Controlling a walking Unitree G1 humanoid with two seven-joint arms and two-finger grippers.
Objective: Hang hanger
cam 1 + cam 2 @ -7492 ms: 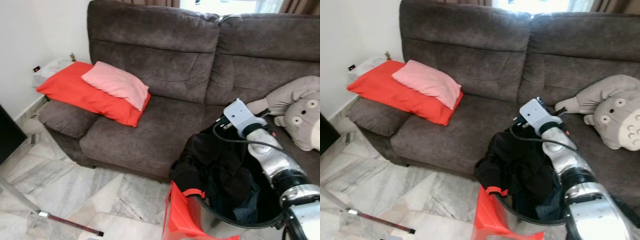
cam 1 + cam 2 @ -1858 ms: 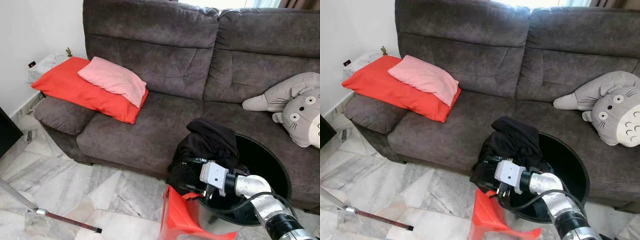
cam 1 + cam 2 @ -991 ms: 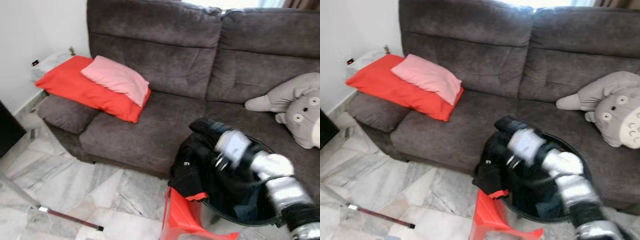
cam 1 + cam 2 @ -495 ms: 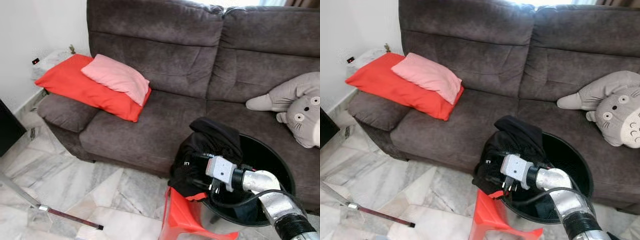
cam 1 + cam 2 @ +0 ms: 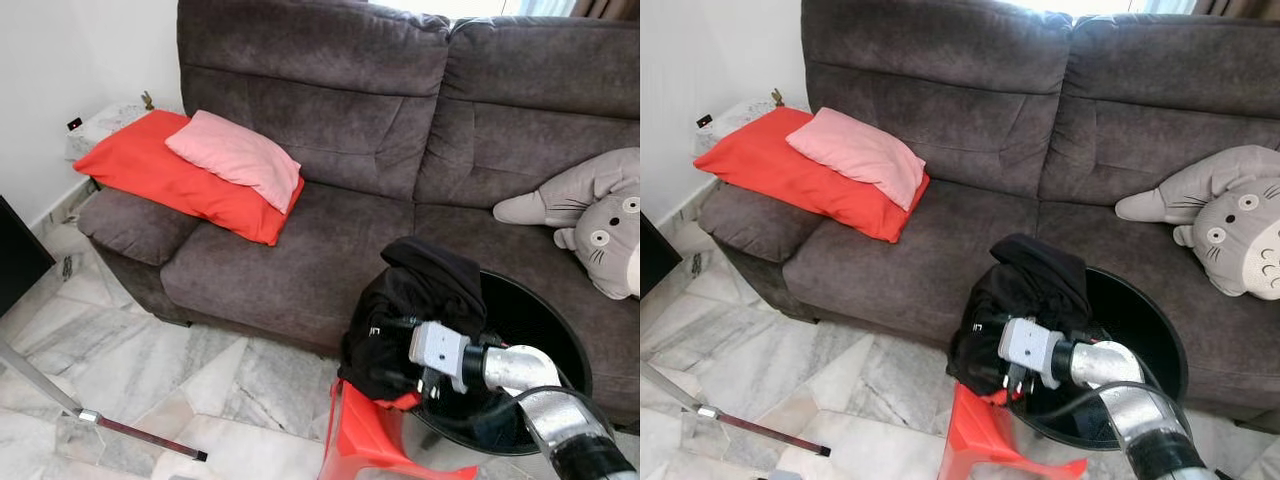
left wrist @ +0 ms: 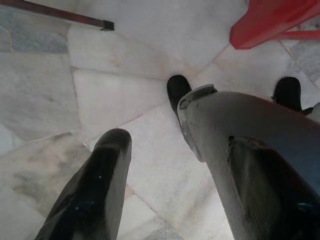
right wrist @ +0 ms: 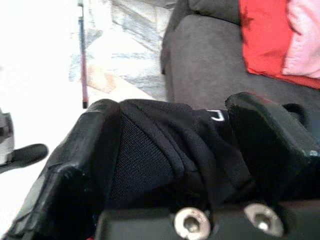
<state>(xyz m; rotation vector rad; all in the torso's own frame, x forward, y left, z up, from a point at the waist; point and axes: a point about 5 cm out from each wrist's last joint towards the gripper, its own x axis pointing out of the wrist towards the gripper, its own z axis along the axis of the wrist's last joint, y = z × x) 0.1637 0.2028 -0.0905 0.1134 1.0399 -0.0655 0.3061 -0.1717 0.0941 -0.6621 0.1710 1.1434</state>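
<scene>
**Right pincer at the black garment, hanger not yet located**

Right pincer [image 5: 1012,376], head views: reached low to the black garment [image 5: 1025,290] draped over the rim of the black basket [image 5: 1160,340], which sat on a red stool [image 5: 985,440] before the sofa [image 5: 330,150].

Right wrist view: its fingers [image 7: 75,165] stood spread with garment folds bunched between them.

Left wrist view: left pincer [image 6: 165,165] hung spread above the floor [image 6: 125,55].

No hanger could be made out; judged step: searching the clothing. Next move calls for uncovering one.

Right end effector [image 7: 170,165] fingers spread; left end effector [image 6: 170,190] open, hanging.
</scene>
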